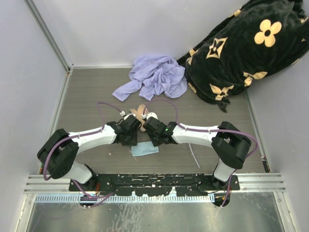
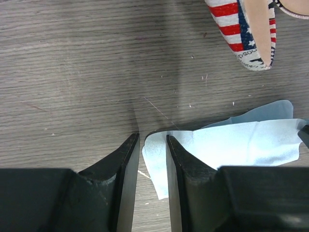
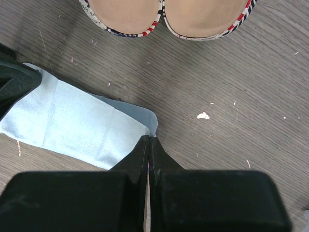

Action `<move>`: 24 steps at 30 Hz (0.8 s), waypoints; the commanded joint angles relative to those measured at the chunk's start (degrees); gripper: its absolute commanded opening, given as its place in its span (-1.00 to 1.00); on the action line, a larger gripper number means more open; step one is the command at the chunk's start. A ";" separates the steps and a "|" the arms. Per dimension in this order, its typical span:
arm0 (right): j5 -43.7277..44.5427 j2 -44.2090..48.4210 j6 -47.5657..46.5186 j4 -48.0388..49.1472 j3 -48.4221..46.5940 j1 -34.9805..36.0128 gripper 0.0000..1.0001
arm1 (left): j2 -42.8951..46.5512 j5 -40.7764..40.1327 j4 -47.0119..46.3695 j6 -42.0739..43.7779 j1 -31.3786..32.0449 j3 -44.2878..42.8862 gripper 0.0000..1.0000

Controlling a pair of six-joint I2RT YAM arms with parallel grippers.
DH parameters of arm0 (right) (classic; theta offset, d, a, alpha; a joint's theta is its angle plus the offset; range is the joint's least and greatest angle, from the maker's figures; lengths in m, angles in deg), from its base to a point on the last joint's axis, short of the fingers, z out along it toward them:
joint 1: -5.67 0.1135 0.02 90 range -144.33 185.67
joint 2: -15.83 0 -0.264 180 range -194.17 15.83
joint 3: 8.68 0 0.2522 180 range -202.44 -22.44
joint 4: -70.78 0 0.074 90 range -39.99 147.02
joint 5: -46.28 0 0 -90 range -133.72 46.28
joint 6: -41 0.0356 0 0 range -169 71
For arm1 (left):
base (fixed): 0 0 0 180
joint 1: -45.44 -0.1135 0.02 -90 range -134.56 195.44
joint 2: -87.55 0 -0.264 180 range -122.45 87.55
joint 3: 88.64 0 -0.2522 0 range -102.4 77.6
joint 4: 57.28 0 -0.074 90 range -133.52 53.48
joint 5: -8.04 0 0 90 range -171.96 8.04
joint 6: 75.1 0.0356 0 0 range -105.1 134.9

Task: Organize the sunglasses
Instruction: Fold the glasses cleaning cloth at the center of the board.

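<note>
Slightly open left end effector [image 2: 152,139] straddles the blue cloth [image 2: 241,145]; right end effector [image 3: 148,140] pinches its corner.

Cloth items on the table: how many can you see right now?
3: blue cloth near the front centre; lavender cloth crumpled at the back; black blanket in the back right corner. Others may be hidden under those heaps.

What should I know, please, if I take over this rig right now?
Left claw: slightly open, a corner of the light-blue cloth between its fingers.
Right claw: shut at the cloth's opposite edge; whether it pinches is unclear.
Red-and-white case: on the table just beyond both claws.
Sunglasses: not made out in any view.
Done: nothing evident. Left: locate and tidy the sunglasses.
</note>
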 commanded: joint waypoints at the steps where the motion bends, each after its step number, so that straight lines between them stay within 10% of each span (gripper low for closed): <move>1: 0.84 2.65 0.53 1.55 -0.35 0.02 -0.99 | -0.36 -1.15 -1.29 0.12 0.31 -0.11 -0.43; 24: 0.80 3.61 0.99 2.32 0.01 0.07 -0.99 | 4.78 -0.39 -2.47 -0.56 1.32 0.85 -0.99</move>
